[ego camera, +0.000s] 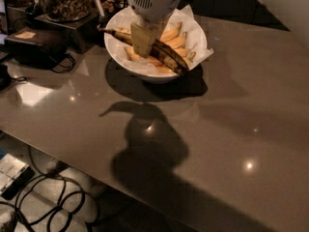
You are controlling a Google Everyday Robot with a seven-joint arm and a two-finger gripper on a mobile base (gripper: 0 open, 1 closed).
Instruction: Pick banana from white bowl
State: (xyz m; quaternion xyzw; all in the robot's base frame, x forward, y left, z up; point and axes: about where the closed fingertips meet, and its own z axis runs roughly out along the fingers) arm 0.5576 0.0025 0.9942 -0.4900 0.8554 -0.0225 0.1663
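Gripper point(143, 47) hung over the white bowl point(116, 56) near the far edge of the counter point(241, 129) | jaws pinched the banana point(169, 58) | grab looked done, banana was already lifted out

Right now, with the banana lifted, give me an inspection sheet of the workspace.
Surface: dark glossy table, light glints and a large shadow on it.
Job's things: brown-black banana is held in the air over the white bowl, stem poking past its left rim.
Clutter: pale yellow pieces and crinkled paper in the bowl; jar of nuts and black box back left.
Grippers: the gripper is over the bowl, at the banana's middle.
Cables: cord beside the black box; cables lower left.
Surroundings: floor below the table edge.
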